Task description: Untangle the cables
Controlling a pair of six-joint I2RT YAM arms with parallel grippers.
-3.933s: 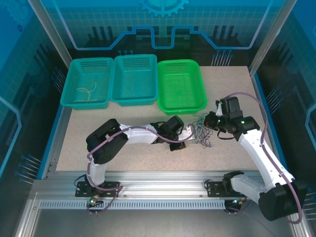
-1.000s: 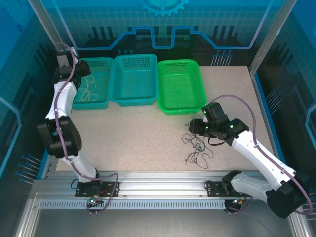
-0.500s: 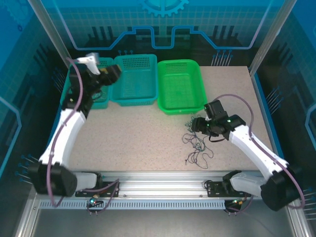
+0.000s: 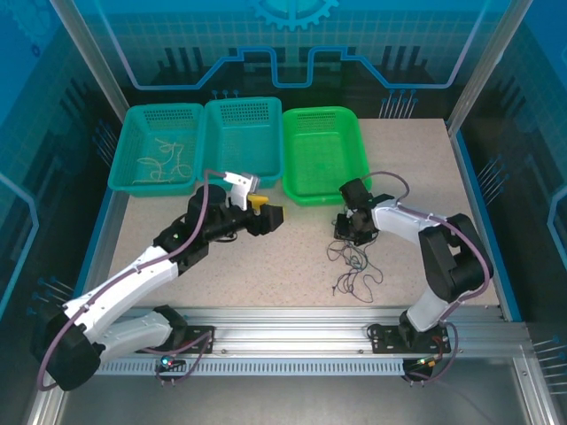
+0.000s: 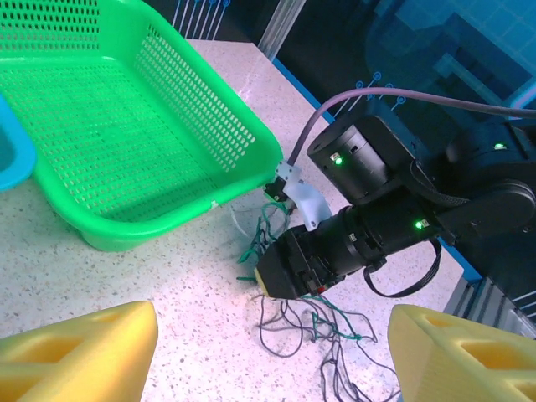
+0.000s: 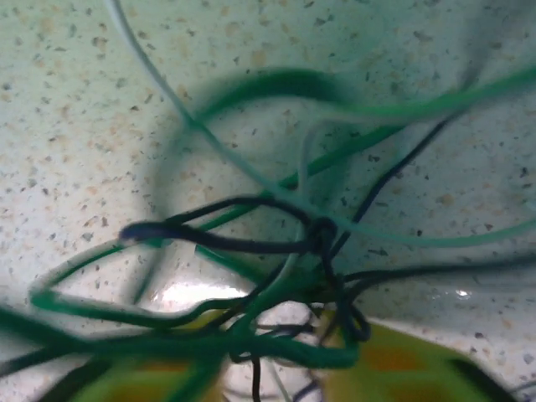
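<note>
No legible txt, labels, brands or nos. anywhere; backdrop panels [image 4: 283,53] carry circuit-style graphics w/o any wording.

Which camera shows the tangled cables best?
Right wrist: the cables are close up, green and black strands crossing at a knot. Top external shows the whole clump small; left wrist shows it beside the green basket.

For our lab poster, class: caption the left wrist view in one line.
Right gripper down at the tangled cables beside the green basket, framed by the open left gripper.
</note>
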